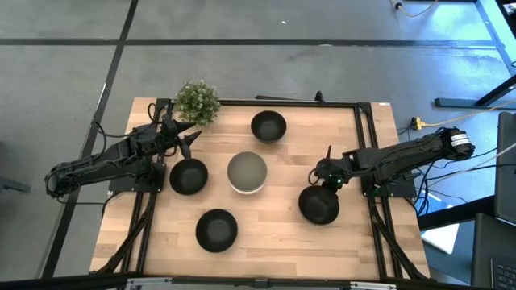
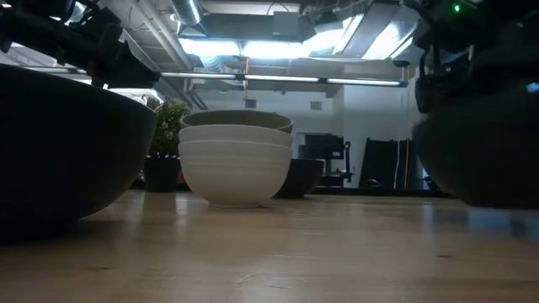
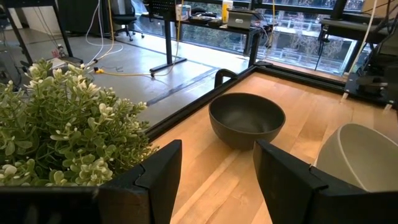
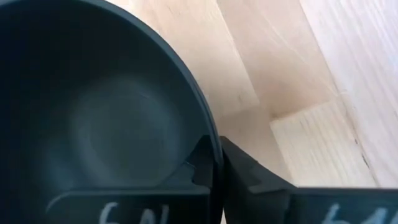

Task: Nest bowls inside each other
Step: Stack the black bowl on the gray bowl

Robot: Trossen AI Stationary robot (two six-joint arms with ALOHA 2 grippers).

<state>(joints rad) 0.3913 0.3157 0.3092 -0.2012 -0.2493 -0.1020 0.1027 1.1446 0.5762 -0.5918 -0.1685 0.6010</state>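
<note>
Right hand (image 1: 330, 182) pinches the rim of a black bowl (image 1: 318, 205); from above, three more black bowls sit loose around the centre stack (image 1: 247, 172), and the left hand (image 1: 181, 137) waits open by the plant (image 1: 197, 101). Low view: stack (image 2: 236, 156) is grey nested in two whites, so four blacks are left to nest. Right wrist: fingers (image 4: 205, 163) closed on the rim over bare tabletop (image 4: 292, 74).

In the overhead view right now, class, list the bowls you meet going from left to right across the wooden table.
Matte black bowl beside the left gripper → matte black bowl nearest the front edge → grey-olive bowl nested in the white stack → matte black bowl at the back → matte black bowl pinched by the right gripper.
</note>
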